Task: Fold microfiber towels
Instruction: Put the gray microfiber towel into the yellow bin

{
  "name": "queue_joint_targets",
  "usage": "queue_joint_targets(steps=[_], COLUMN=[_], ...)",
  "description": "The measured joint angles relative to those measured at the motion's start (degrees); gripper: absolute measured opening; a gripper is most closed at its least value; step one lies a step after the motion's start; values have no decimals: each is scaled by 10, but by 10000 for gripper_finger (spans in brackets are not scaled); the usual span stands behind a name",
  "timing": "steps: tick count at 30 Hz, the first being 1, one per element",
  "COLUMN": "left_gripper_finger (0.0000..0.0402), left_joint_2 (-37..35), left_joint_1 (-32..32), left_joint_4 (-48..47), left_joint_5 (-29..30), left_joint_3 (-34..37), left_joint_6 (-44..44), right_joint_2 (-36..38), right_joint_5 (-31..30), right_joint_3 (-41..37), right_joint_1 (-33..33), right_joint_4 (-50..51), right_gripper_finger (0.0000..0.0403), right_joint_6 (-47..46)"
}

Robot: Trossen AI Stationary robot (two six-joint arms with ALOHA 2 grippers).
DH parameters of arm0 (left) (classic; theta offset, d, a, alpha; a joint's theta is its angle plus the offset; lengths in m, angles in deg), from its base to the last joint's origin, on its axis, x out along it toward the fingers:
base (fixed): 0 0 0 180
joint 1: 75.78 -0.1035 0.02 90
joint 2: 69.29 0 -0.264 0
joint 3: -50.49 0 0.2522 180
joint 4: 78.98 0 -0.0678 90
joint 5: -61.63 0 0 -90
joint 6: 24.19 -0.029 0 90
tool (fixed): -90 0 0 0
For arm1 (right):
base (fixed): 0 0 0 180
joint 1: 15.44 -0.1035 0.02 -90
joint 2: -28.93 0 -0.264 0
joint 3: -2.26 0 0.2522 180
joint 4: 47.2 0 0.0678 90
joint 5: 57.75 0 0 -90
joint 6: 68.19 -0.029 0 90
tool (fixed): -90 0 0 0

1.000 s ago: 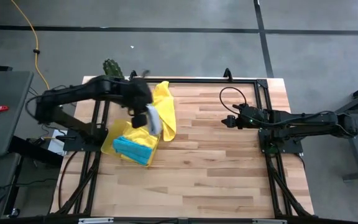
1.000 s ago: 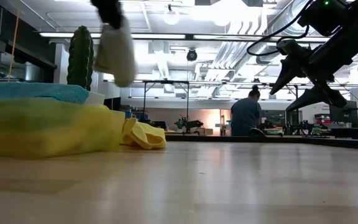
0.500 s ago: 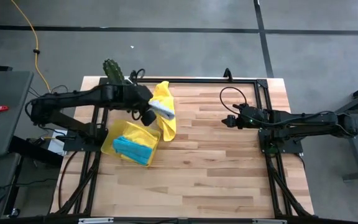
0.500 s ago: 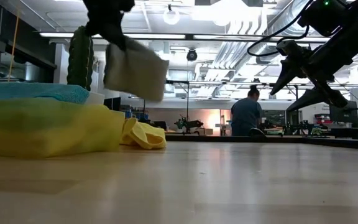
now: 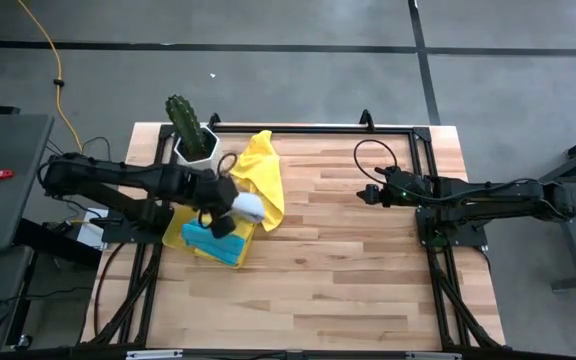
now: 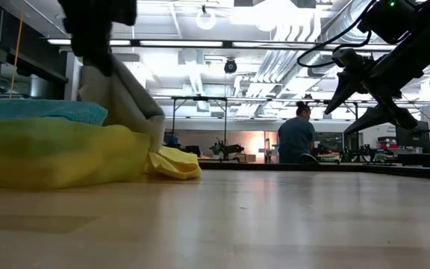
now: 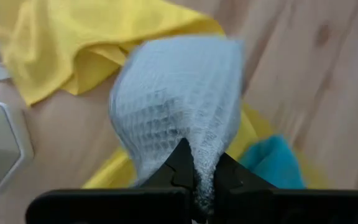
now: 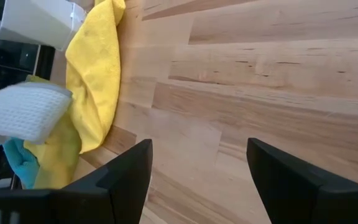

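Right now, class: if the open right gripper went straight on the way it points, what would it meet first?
Bare tabletop lies ahead of the right gripper; farther on, probably the loose yellow towel, though depth is unclear.

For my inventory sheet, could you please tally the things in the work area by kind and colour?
yellow towel: 1
turquoise towel: 1
grey towel: 1
yellow tray: 1
potted cactus: 1
Total: 5
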Motion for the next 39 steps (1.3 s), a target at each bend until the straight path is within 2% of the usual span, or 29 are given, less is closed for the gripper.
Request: queue_joint_targets(steps=[9,16,20,24,32,39], left_gripper_finger=[0,0,0,0,4,52], left_joint_2=[3,12,20,24,24,24], left_joint_1=[28,47,62,76,99,93], left_joint_4=[-112,-116,-113,-103,-62,-47], left_joint_5=[16,16,13,-27,-15,14], left_joint_3=[0,0,0,2,81,106], left_joint_6=[-183,-384,-459,-507,-524,-516], right_joint_2=[0,0,0,0,0,0], right_joint_5=[0,-11,-11,-11,0,1], right_joint_3=[0,0,0,0,0,0], right_joint_1=[0,0,0,0,0,0], right_joint_4=[2,4,4,5,5,4], right_gripper_finger=[252,252,252,252,252,252], right_joint_6=[-5,-15,-15,-15,-20,-30])
